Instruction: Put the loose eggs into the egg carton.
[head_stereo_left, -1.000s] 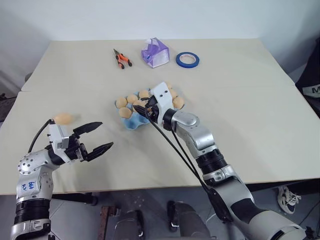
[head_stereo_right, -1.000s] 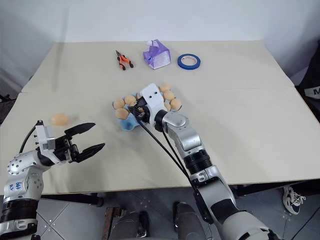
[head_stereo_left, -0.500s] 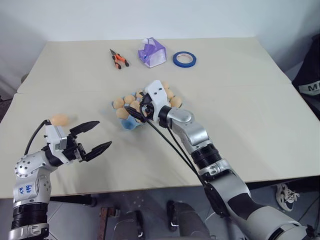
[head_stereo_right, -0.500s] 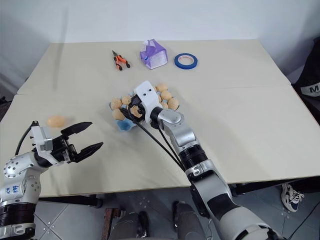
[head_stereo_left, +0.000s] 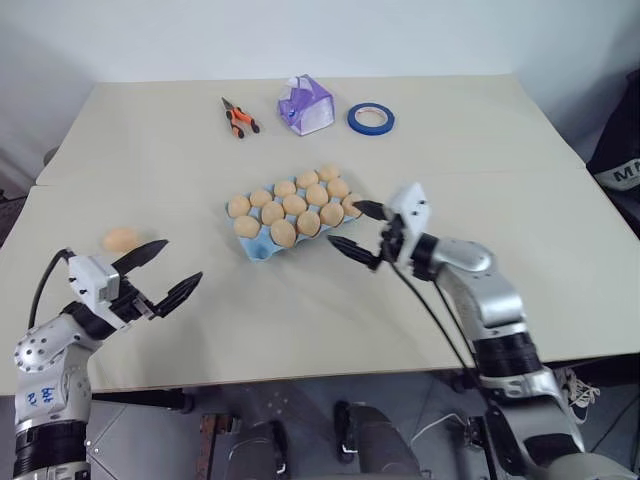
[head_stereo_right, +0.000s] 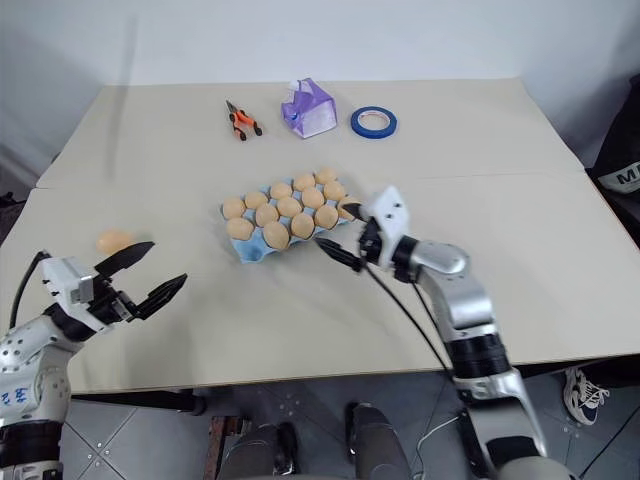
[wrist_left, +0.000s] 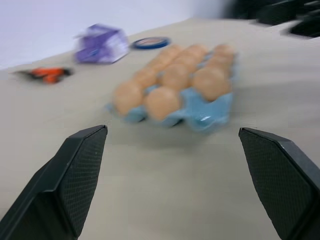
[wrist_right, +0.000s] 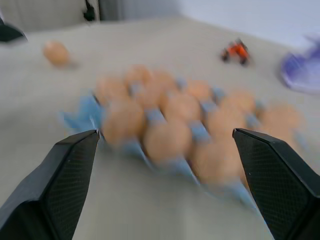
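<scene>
Right gripper (head_stereo_left: 355, 228), jaws open and empty, is hovering beside the egg carton (head_stereo_left: 262, 246); left gripper (head_stereo_left: 160, 272), open-jawed, is beside the loose egg (head_stereo_left: 120, 239) at nine o'clock.

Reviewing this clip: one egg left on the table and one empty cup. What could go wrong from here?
1. The loose egg lies free beside the open left gripper; a nudge could roll it away.
2. The only empty cup in the egg carton is crowded by seated eggs, so placement may knock them.

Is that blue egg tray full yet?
Nearly full. The egg carton shows one bare blue cup at its near left corner, the other cups hold eggs, and one loose egg lies on the table.
</scene>
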